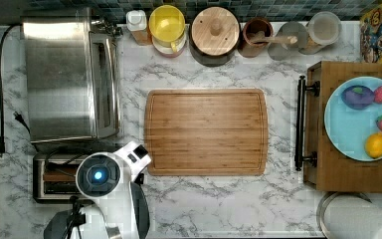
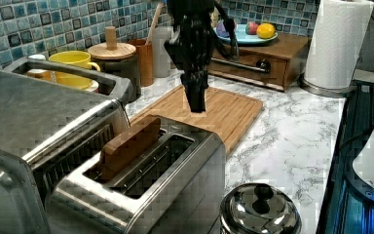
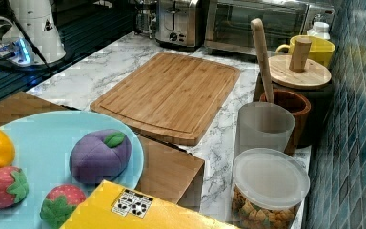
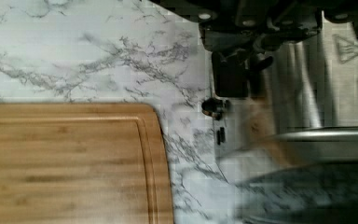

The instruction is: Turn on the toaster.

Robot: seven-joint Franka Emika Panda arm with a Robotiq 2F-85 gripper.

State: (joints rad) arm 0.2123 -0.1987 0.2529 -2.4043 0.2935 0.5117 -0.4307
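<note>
The toaster (image 2: 175, 175) is a small brushed-steel box with two long slots, standing at the counter's front left in the top view (image 1: 49, 179) beside the big toaster oven. A brown slice (image 2: 129, 146) stands in one slot. My dark gripper (image 2: 197, 105) hangs pointing down just above the toaster's end that faces the cutting board, fingers together and holding nothing. In the wrist view the gripper (image 4: 235, 86) sits just above the toaster's steel end face (image 4: 307, 93), close to a small dark knob (image 4: 213, 106). The arm covers part of the toaster in the top view.
A wooden cutting board (image 1: 206, 132) lies mid-counter. The steel toaster oven (image 1: 64, 74) stands behind the toaster. A shiny pot lid (image 2: 260, 209) sits by the toaster. Jars and a yellow mug (image 1: 166, 25) line the back wall; a paper towel roll (image 2: 338, 44) and fruit tray (image 1: 358, 117) stand far off.
</note>
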